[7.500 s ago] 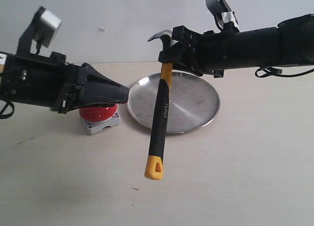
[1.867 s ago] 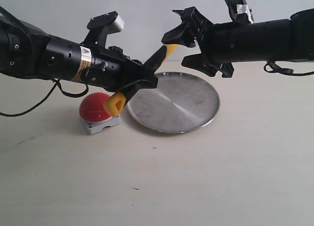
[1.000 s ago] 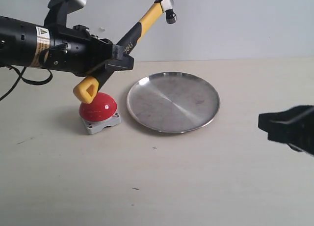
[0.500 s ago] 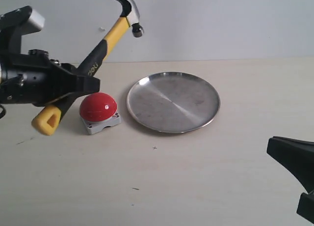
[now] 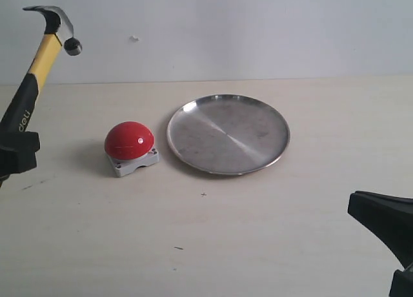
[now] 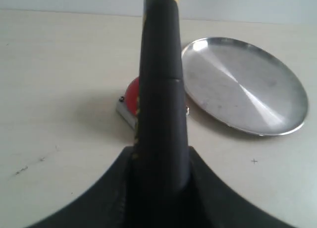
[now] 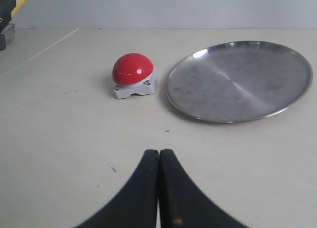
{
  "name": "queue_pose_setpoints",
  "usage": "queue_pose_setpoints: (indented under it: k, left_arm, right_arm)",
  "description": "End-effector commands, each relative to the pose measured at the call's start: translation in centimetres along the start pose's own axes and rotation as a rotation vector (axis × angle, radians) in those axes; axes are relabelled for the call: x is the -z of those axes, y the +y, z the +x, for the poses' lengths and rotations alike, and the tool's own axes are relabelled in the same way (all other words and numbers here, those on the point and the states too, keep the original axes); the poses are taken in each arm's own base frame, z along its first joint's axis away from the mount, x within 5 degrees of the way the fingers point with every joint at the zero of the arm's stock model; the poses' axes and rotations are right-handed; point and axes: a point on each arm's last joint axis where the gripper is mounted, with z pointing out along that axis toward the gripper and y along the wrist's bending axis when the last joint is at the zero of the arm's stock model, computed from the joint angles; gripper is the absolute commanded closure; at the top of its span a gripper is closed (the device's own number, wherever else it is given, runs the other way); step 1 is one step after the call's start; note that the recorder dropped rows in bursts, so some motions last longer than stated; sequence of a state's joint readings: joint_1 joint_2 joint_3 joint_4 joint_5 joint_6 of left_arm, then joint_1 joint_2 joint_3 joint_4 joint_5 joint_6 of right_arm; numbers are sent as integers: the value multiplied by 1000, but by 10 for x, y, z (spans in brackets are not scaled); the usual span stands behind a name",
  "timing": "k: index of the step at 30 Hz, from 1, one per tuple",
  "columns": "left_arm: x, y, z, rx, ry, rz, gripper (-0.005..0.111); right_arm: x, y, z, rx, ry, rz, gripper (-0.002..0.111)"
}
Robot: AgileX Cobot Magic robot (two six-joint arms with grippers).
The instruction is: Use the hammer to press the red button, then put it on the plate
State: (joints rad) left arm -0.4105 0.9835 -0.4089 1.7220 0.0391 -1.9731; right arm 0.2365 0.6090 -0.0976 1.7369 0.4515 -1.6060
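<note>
The hammer [image 5: 35,71] rises at the far left of the exterior view, its dark head high above the table. My left gripper [image 5: 16,152] is shut on its black rubber grip [image 6: 161,114], at the view's left edge. The red button [image 5: 130,141] sits on its grey base to the right of the hammer, untouched. In the left wrist view the handle hides most of the red button [image 6: 131,94]. The silver plate [image 5: 228,133] lies empty beside the button. My right gripper [image 7: 159,153] is shut on nothing, low at the front right [image 5: 381,226].
The pale table [image 5: 258,232] has small dark specks in front of the plate. A plain light wall runs along the back. A dark object with a yellow strip [image 7: 10,5] shows at a corner of the right wrist view.
My left arm has drawn back to the left with the hammer, away from the button, and the hammer leans more than at first. The right arm has moved to the front right.
</note>
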Motion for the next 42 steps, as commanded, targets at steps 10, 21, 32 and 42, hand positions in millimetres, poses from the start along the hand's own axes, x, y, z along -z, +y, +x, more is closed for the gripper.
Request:
queue_pose_setpoints:
  k: [10,21,32,42]
  left_arm:
    - [4,-1,4,-4,7,30,107]
    - [3,2,15,15,35,9,107]
    - [5,22,3,-8,-70,-212,107]
    - [6,19,-4,39,-84,-191,107]
  right_arm:
    - [9,-2,20,111,-15,31,108]
    - [17,3,21,120,-92,11,108]
    - [17,3,21,120,-93,9,108]
    - [17,3,21,120,-93,9,108]
